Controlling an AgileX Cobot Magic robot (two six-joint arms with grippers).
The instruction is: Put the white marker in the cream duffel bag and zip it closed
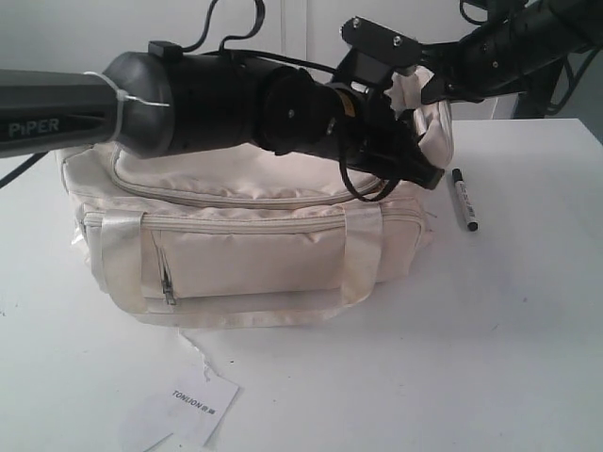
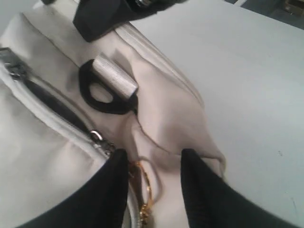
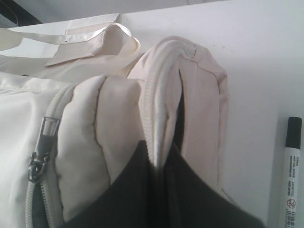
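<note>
The white marker [image 1: 464, 200] lies on the surface [image 1: 528, 311], just right of the cream duffel bag [image 1: 245, 254], pointing near to far. The right fingers [image 3: 128, 199] pinch the bag's right end. The left fingers [image 2: 202, 190] are spread there too, free, and close to the marker.

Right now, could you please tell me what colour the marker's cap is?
Black: the cap of the white marker shows best in the right wrist view.

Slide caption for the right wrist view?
The right gripper pinches the cream duffel bag's zip edge; the white marker lies beside it.
</note>
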